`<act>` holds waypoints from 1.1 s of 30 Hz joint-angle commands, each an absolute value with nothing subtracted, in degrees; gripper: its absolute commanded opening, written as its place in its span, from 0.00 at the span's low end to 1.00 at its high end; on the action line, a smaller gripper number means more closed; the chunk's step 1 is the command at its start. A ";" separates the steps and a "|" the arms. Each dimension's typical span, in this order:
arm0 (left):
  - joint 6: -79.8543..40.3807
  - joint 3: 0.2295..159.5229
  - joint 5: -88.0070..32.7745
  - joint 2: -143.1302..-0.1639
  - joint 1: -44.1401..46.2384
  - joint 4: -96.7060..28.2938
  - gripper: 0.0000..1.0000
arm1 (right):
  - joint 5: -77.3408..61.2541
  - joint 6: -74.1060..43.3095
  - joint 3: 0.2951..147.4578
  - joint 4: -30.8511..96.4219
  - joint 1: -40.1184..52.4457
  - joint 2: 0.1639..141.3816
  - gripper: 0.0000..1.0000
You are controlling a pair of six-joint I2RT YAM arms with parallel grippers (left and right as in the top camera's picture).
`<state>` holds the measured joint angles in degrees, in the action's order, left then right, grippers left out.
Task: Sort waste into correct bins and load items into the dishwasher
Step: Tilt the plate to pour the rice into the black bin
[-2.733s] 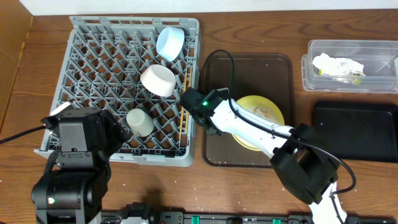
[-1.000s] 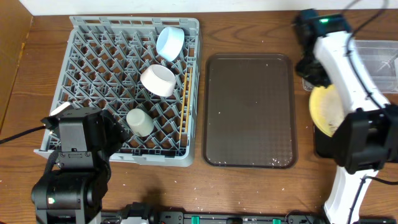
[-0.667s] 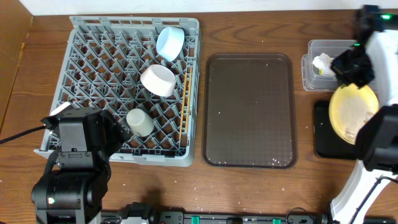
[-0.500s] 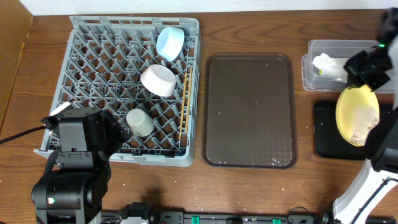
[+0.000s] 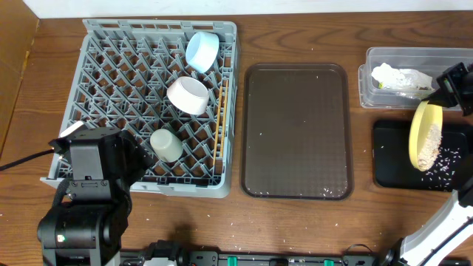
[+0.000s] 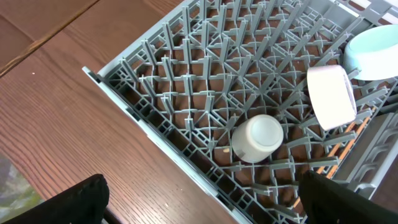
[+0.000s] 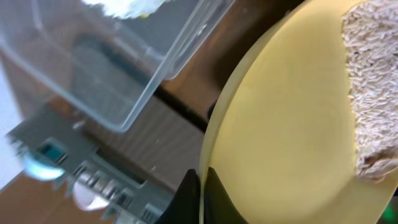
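My right gripper is shut on the rim of a yellow plate and holds it tilted steeply over the black bin at the right. Rice clings to the plate and grains lie scattered in the bin. In the right wrist view the plate fills the right half of the frame, with rice at its right side and my fingers pinching its edge. My left gripper is open near the front left corner of the grey dish rack, holding nothing.
The rack holds a blue bowl, a white cup, a small beige cup and chopsticks. A brown tray lies in the middle. A clear bin with crumpled paper stands at the back right.
My right gripper lifted the yellow plate off the brown tray, carried it right over the black bin and tilted it steeply. Rice has fallen into the bin. The left arm has not moved.
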<state>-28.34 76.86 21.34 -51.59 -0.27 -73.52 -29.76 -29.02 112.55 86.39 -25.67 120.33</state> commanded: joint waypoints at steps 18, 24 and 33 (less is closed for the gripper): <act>-28.38 77.43 21.89 -51.59 -0.47 -73.73 0.98 | -51.70 -12.69 113.69 95.74 -37.39 117.97 0.01; -28.38 77.43 21.91 -51.59 -0.47 -73.73 0.98 | -52.97 -11.84 113.60 92.33 -37.65 117.97 0.01; -28.38 77.43 21.89 -51.59 -0.47 -73.73 0.98 | -53.43 -10.22 113.51 95.74 -37.17 117.99 0.01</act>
